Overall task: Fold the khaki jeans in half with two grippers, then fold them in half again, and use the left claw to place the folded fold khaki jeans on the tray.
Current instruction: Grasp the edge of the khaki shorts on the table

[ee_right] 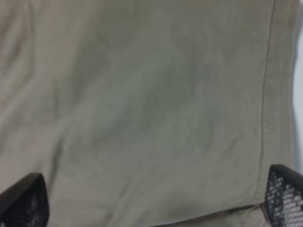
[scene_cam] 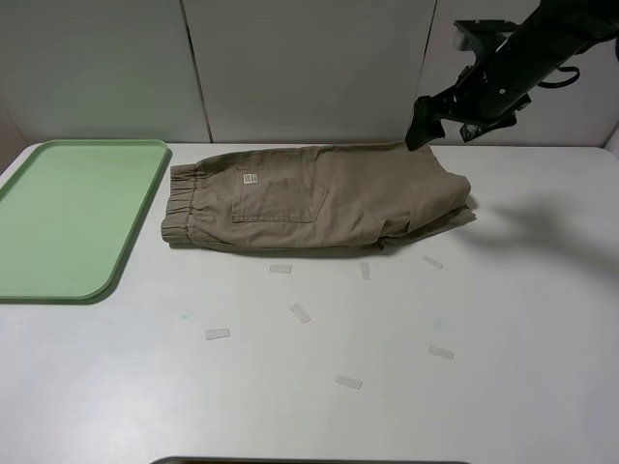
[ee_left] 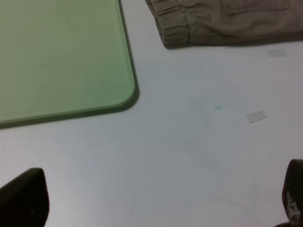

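Table: smooth and white. My guess is cloth slides on it, so the lower layer can creep when you drag a fold across.

Tray: on the left, just beside the waistband, nothing on it. A drooping bundle can snag on the low rim on the way in.

Jeans: flat along the back edge of the table, waistband toward the tray, legs to the right. They look folded once lengthwise, with the second fold not yet done. The layers are offset at the leg ends, so a pinch there may take only the top layer and open the fold.

Right tool: hangs above the far right corner of the jeans, jaws spread, empty. Its wrist view shows only cloth close below.

Left tool: over bare table near the tray corner, apart from the jeans, jaws spread, empty. It's out of the high view. If you lift with the right one alone, expect a skewed fold.

Strips: they look like tape and are scattered in front of the jeans. If sticky, they may cling to dragged cloth.

Label: small white patch on the pocket, print too small to read. No other writing visible.
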Tool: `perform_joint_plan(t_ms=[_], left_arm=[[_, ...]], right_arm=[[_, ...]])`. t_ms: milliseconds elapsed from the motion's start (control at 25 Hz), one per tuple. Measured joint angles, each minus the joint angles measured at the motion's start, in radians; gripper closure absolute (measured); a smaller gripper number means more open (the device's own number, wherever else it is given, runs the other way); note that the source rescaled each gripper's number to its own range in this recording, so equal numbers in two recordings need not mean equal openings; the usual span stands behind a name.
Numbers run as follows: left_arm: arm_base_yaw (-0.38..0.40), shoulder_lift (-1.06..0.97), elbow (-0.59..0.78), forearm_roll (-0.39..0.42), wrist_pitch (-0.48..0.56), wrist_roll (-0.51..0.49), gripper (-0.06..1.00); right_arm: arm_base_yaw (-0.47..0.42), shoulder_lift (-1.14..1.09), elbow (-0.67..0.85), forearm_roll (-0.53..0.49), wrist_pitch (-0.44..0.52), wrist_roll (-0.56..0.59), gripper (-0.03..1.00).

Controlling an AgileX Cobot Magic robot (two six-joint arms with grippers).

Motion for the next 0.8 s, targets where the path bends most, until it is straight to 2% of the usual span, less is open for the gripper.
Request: perform_joint_plan(t_ms=[320, 800], left_arm=[[0.0, 0.0, 0.0, 0.0, 0.0, 0.0, -0.05], [0.0, 0.0, 0.0, 0.0, 0.0, 0.0, -0.05]], right_arm=[[-0.06, 0.138, -0.12, -0.001, 0.014, -0.122, -0.03], [-0.102, 0.311, -0.281, 0.005, 0.022, -0.134, -0.03]])
